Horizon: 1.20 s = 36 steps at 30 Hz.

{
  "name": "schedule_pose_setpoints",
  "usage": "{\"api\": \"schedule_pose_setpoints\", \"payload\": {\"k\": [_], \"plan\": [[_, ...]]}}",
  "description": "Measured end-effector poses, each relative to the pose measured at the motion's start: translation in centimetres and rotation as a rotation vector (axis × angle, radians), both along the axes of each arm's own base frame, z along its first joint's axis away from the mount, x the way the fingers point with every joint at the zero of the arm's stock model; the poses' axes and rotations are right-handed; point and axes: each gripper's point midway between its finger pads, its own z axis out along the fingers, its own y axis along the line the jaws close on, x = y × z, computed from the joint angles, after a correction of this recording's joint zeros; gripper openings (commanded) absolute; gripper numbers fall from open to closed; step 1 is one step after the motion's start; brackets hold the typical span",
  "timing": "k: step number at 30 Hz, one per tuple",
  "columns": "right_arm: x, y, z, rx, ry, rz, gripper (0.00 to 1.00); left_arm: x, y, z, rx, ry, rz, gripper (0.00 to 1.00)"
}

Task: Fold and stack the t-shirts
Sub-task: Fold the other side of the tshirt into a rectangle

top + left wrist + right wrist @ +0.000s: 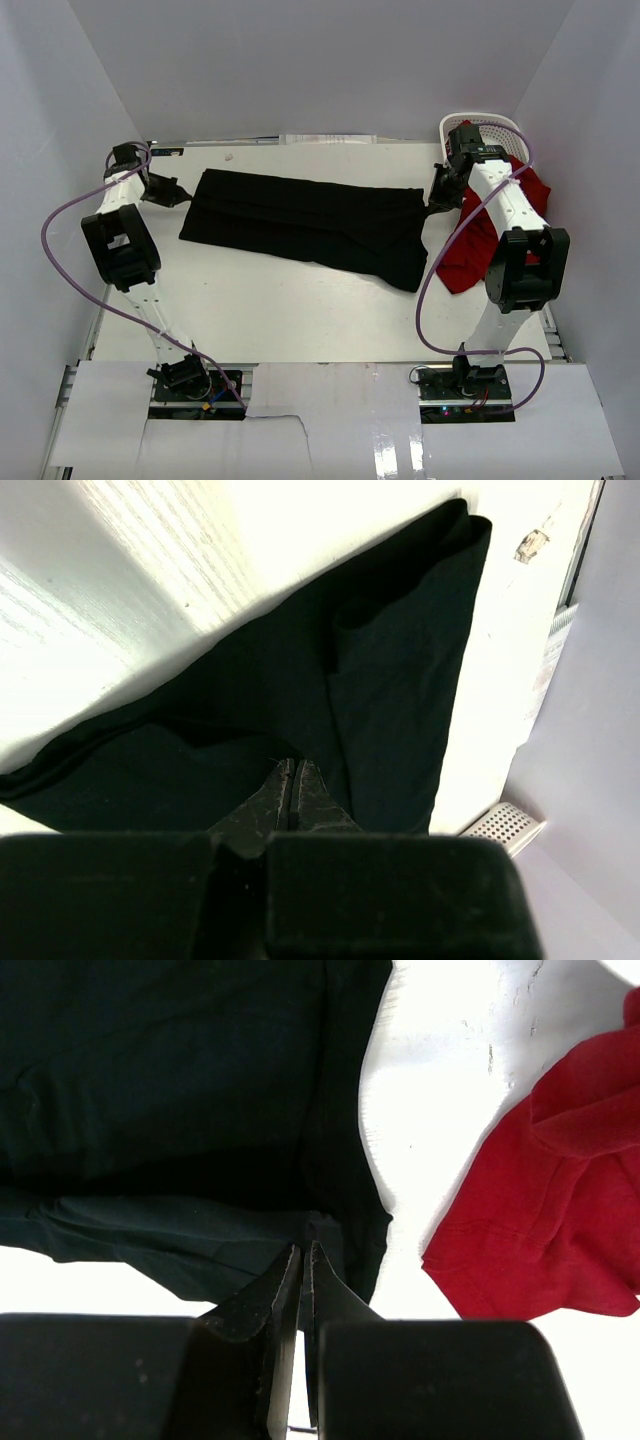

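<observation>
I can read no text, label, brand name or number in any of my three camera views. A pale strip point(330, 139) lying along the far edge of the table point(300, 310) carries fine dark marks that may be print. From the overhead camera they are too small for me to make out, and from the left wrist camera too blurred.

The left arm point(125, 245) and right arm point(505, 210) wore white shells with black joint housings, and a purple cable point(44, 240) looped along each to a black base point(188, 378). The left pincer point(296, 772) and right pincer point(302, 1255) had dark, tapered fingers on blocky black bodies.
</observation>
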Motion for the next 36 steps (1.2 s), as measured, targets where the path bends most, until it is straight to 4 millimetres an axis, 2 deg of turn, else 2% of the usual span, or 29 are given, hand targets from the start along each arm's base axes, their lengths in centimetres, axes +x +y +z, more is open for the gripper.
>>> {"api": "schedule_pose_setpoints", "payload": {"k": [6,12,15,17,18,19,22,28,33,36], "plan": [[0.5,0.0,-0.7,0.003,0.011,-0.003,0.08,0.3,-0.2,0.1,-0.002,-0.004,-0.001,0.0],[1.9,0.2,-1.3,0.019,0.019,-0.01,0.08,0.5,-0.3,0.3,-0.006,-0.006,0.008,0.09],[3.0,0.6,-1.4,0.035,0.01,-0.015,0.08,0.6,-0.3,0.1,-0.011,-0.004,0.017,0.29],[4.0,0.8,-1.6,0.047,0.003,-0.021,0.12,0.9,-0.3,-0.3,-0.019,0.001,0.028,0.42],[4.5,0.9,-1.7,0.053,0.003,-0.024,0.14,1.0,-0.3,-0.5,-0.023,0.004,0.032,0.53],[5.0,1.0,-1.8,0.059,0.0,-0.026,0.15,1.1,-0.2,-0.7,-0.026,0.005,0.036,0.57],[6.5,1.2,-2.6,0.077,-0.007,-0.032,0.16,1.4,-0.1,-1.2,-0.035,0.009,0.05,0.62],[8.1,1.4,-4.7,0.102,0.001,-0.054,0.17,2.5,0.2,-0.6,-0.032,-0.039,0.067,0.62],[9.7,1.7,-4.1,0.157,-0.054,-0.065,0.32,3.7,0.5,0.9,-0.019,-0.11,0.072,0.61],[9.6,2.4,-3.7,0.199,-0.062,-0.043,0.37,4.1,0.3,2.8,-0.004,-0.169,0.039,0.6]]}}
